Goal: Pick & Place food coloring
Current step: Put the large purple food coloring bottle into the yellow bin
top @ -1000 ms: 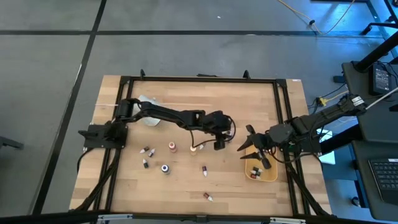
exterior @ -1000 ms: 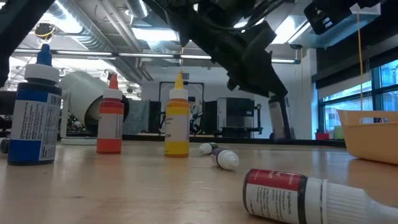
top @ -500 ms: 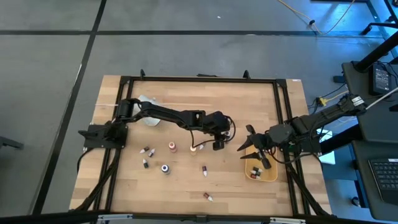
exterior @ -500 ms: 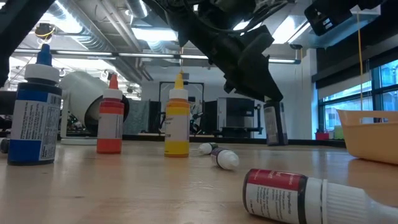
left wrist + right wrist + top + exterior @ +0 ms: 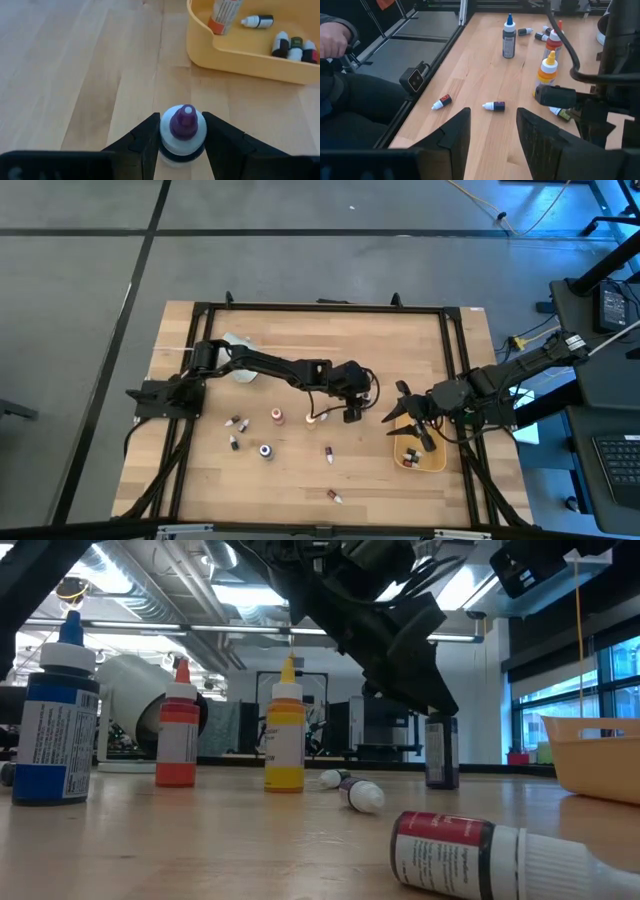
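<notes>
My left gripper [image 5: 182, 135] is near the table's middle [image 5: 352, 412], shut on a small dark food coloring bottle [image 5: 441, 750] with a white cap and purple tip [image 5: 183, 120]. Other food coloring bottles stand on their bases: blue [image 5: 57, 720], red-orange [image 5: 178, 730] and yellow [image 5: 285, 730]. Small ones lie on their sides [image 5: 355, 790] [image 5: 480, 855]. My right gripper [image 5: 492, 132] hangs open over the tan tray [image 5: 428, 460], with nothing between its fingers. My left gripper pinches the dark bottle's white cap [image 5: 167, 142] between its two fingers, one on each side. The fingers slant down from the table's left side. The bottle is upright, its base [image 5: 441, 783] at the tabletop; whether it rests there I cannot tell.
The tan tray [image 5: 240, 50] holds several small bottles. A white cylinder [image 5: 240, 370] stands at the back left under my left arm. Loose bottles dot the near half of the table [image 5: 265, 450] [image 5: 335, 496]. A person sits beyond the table's edge [image 5: 335, 45].
My left gripper has come down a little with the dark bottle, which was tilted and is now upright. In the low view the bottle now shows below the fingers with its base down at table level.
</notes>
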### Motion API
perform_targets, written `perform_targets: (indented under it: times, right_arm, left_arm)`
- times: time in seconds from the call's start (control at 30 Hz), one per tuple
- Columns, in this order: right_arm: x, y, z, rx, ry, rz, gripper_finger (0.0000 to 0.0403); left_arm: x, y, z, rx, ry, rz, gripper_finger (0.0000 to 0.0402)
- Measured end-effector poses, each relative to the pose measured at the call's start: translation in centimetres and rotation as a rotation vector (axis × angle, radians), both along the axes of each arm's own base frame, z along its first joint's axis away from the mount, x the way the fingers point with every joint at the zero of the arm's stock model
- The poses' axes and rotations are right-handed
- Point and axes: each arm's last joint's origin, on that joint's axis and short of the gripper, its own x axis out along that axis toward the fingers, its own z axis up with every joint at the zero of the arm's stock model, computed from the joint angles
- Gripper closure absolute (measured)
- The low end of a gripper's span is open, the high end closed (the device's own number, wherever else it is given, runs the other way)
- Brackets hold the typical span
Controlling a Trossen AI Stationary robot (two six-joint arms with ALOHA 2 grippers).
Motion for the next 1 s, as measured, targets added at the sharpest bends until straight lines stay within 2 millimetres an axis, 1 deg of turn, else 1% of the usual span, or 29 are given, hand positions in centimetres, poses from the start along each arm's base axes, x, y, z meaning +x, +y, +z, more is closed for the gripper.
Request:
perform_targets:
  times: [0.3,0.5,0.6,0.73,0.83,0.9,1.0]
  right_arm:
    - [0.0,0.0,0.0,-0.002,0.004,-0.001,0.0241]
    - [0.0,0.0,0.0,-0.002,0.004,-0.001,0.0241]
    - [0.0,0.0,0.0,-0.002,0.004,-0.001,0.0241]
    - [0.0,0.0,0.0,-0.002,0.004,-0.001,0.0241]
    - [0.0,0.0,0.0,-0.002,0.004,0.000,0.0241]
    - [0.0,0.0,0.0,-0.002,0.004,0.000,0.0241]
    - [0.0,0.0,-0.1,-0.003,0.006,0.000,0.0241]
  left_arm:
    - [0.0,0.0,0.5,0.000,-0.024,0.002,0.0265]
    - [0.0,0.0,0.5,-0.006,-0.023,-0.006,0.0263]
    - [0.1,0.0,0.6,-0.006,-0.031,-0.007,0.0248]
    - [0.2,0.0,0.7,0.012,-0.050,-0.021,0.0211]
    - [-0.1,0.0,0.7,0.036,-0.024,-0.040,0.0185]
    - [-0.5,0.1,1.3,0.035,-0.003,-0.039,0.0174]
    - [-1.4,0.0,3.8,0.064,-0.032,-0.061,0.0167]
